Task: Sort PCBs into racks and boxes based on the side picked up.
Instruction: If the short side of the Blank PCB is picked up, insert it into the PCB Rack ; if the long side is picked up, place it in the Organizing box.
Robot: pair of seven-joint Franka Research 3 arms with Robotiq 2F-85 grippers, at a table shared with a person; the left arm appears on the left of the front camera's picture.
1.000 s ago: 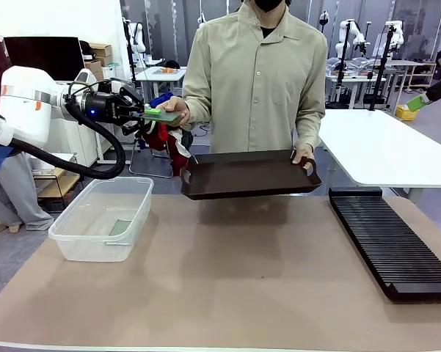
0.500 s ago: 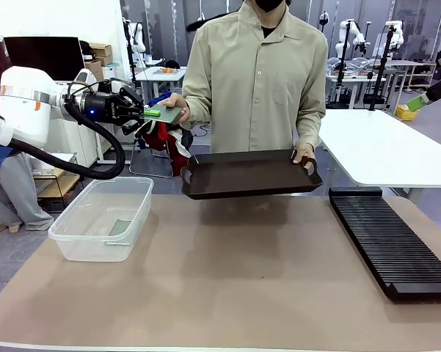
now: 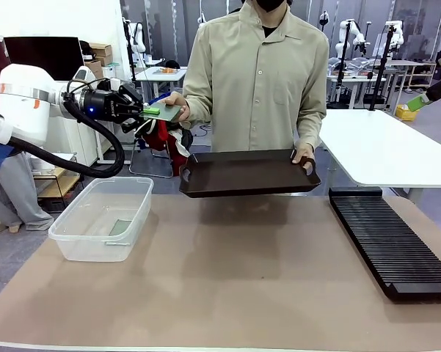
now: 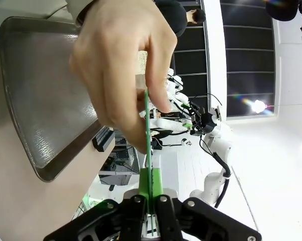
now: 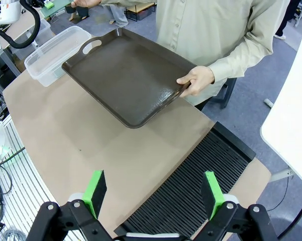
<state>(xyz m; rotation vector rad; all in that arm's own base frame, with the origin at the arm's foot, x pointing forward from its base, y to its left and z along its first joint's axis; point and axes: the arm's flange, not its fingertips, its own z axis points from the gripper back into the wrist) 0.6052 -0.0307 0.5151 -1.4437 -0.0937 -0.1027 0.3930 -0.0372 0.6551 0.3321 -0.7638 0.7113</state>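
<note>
The PCB [image 3: 165,111] is held level in the air at the table's far left, above and beyond the box [image 3: 88,251]. One edge is clamped between the green pads of the left gripper [image 3: 151,111]; the opposite edge is pinched by the person's hand [image 3: 175,105]. This two-sided hold indicates a handover not yet released. The person's other hand [image 3: 304,155] supports the brown tray [image 3: 249,180] clear of the table. The right gripper [image 5: 154,193], fingers spread wide and empty, hovers over the rack [image 5: 201,165], presumably positioned for rack-bound boards.
</note>
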